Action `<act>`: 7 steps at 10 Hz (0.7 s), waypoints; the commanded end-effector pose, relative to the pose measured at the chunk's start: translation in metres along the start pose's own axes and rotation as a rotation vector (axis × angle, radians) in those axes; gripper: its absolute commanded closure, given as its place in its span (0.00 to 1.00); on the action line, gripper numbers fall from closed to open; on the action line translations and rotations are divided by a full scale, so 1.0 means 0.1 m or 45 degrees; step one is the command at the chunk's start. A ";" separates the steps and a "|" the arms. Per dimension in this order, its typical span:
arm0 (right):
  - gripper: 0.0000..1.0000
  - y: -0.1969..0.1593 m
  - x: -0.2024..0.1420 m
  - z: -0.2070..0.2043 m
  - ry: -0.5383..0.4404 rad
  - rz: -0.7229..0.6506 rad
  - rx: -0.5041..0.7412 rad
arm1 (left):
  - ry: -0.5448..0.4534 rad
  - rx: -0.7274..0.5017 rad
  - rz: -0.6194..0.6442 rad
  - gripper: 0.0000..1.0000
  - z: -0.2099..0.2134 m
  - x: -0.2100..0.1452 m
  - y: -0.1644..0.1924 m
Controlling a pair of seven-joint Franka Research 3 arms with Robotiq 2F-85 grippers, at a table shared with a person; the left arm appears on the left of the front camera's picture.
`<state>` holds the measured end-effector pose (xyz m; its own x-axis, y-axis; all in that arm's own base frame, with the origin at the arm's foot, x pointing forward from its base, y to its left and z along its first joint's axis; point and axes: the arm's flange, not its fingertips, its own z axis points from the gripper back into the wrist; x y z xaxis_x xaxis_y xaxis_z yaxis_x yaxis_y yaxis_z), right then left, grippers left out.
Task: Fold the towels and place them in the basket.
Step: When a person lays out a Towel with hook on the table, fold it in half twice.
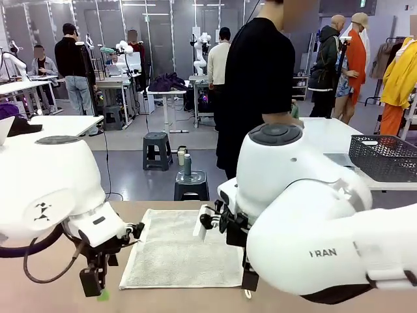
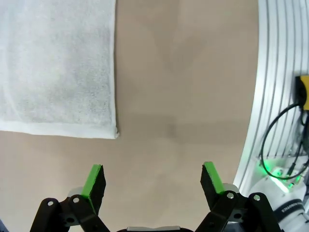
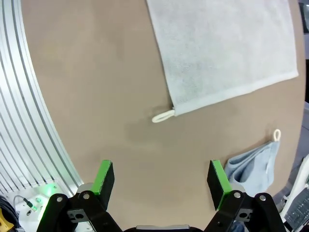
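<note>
A cream towel (image 1: 176, 251) lies spread flat on the brown table. My left gripper (image 1: 94, 282) hangs open just off its near left corner. In the left wrist view that gripper (image 2: 153, 176) is open over bare table, with the cream towel's corner (image 2: 58, 63) ahead and apart from the fingers. My right gripper (image 3: 161, 176) is open too, above bare table short of the cream towel (image 3: 222, 48) and its corner loop (image 3: 163, 116). A pale blue-grey towel (image 3: 253, 166) lies crumpled to one side. The dark grey basket (image 1: 384, 156) stands on a white table at the far right.
A person in black (image 1: 257, 91) stands at the far side of the table. A dark stool (image 1: 191, 184) with bottles on it sits beyond the table's far edge. The ribbed aluminium rail (image 2: 270, 96) runs along the table's near edge beside both grippers.
</note>
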<state>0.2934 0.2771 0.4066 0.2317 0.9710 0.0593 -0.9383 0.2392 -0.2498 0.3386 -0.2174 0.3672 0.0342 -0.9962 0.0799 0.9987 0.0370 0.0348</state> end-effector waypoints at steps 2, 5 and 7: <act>0.03 0.10 0.00 -0.23 -0.045 0.096 0.085 | -0.088 -0.022 0.003 0.00 -0.18 -0.07 0.07; 0.03 0.08 0.09 -0.21 -0.011 0.080 0.070 | -0.052 -0.035 0.020 0.00 -0.15 -0.01 0.06; 0.03 0.08 0.09 -0.21 -0.011 0.080 0.070 | -0.037 -0.022 0.031 0.00 -0.14 -0.04 0.08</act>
<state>0.2935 0.2878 0.3879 0.1632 0.9842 0.0681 -0.9650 0.1736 -0.1967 0.3464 -0.2153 0.3534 0.0564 -0.9924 0.1091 0.9982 0.0583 0.0147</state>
